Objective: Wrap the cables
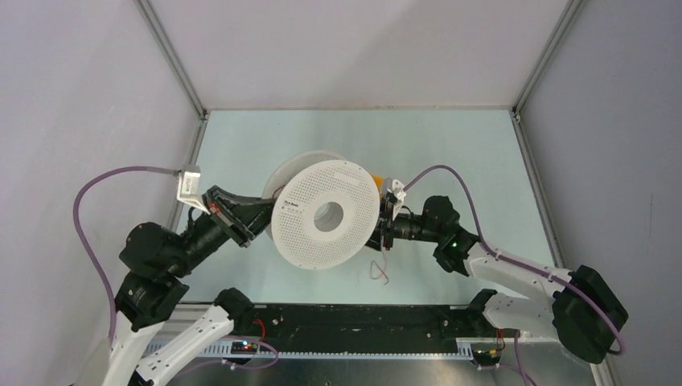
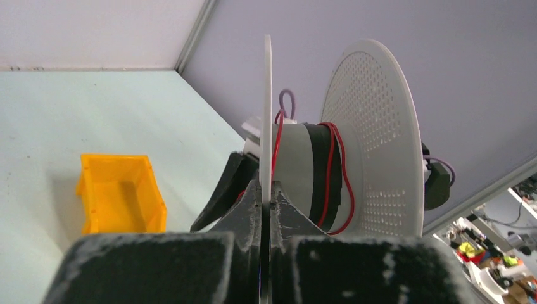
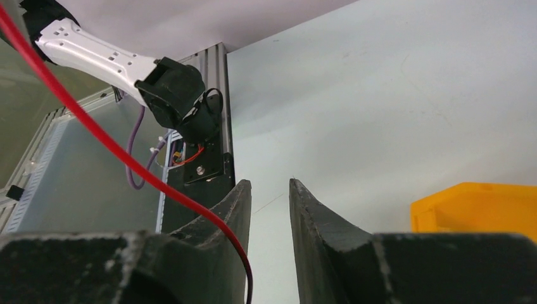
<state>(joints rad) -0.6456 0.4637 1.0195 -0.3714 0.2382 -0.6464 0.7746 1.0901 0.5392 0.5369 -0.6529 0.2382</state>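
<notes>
Pale mint-green matte tabletop (image 1: pixel 450 145), pretty bare overall. Sitting directly on it: one small yellow open-topped plastic bin (image 2: pixel 120 193), upright, mostly hidden in the overhead view. Closer to the front, a loose curl of thin dark red-brown wire (image 1: pixel 378 271), seemingly hanging above the surface, hard to say for sure. Along the near edge, a long black mounting rail (image 1: pixel 362 322).

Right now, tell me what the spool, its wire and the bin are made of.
The spool looks like matte white plastic: thin, perforated flanges. The wire has a smooth red sheath, probably plastic; core unseen. The yellow bin looks like glossy moulded plastic.
</notes>
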